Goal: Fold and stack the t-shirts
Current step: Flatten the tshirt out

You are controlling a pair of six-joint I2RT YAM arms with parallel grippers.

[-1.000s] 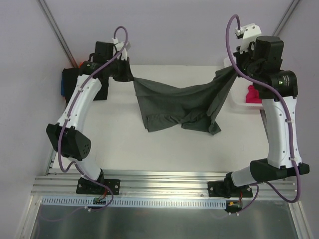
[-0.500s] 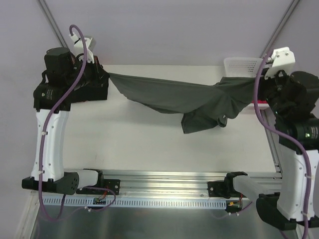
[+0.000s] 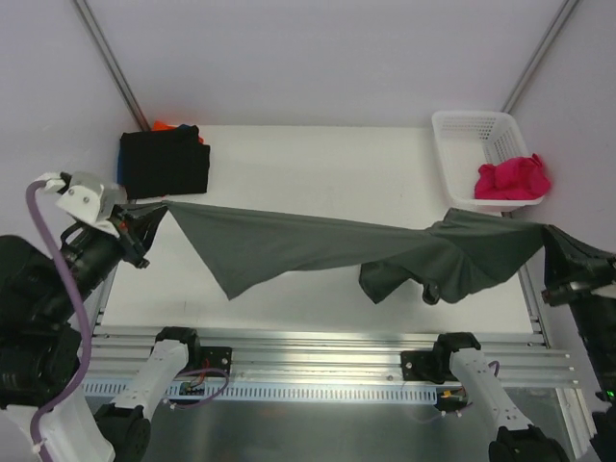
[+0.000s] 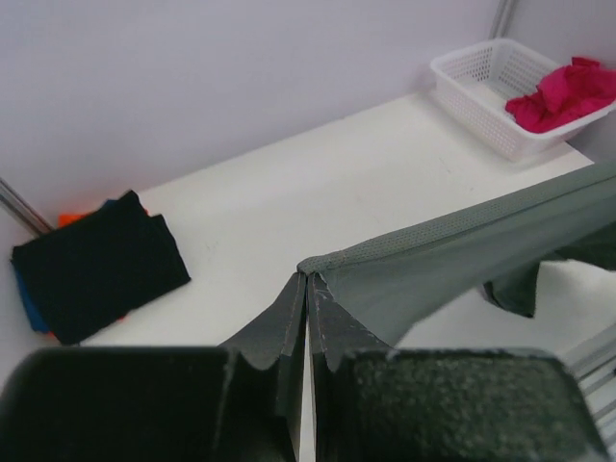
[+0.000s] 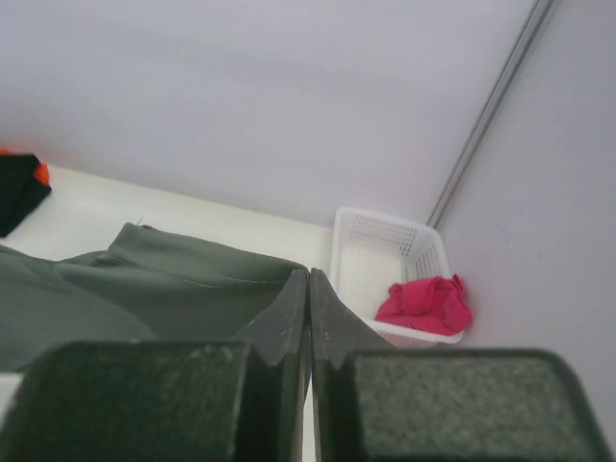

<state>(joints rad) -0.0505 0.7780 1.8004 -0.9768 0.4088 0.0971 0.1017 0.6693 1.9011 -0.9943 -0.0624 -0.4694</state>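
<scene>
Withdrawn left pincer (image 3: 157, 212), right pincer (image 3: 551, 239) stretch t-shirt (image 3: 318, 245) between.

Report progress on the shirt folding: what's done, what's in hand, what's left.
Done: a folded stack sits at the far left corner, black on top. In hand: the grey shirt, unfolded, is stretched between the left pincer and the right pincer, both shut on its edges. Left: fold and stack that one, then the pink shirt lying crumpled in the basket.

no legible text, labels or numbers, apparently
</scene>
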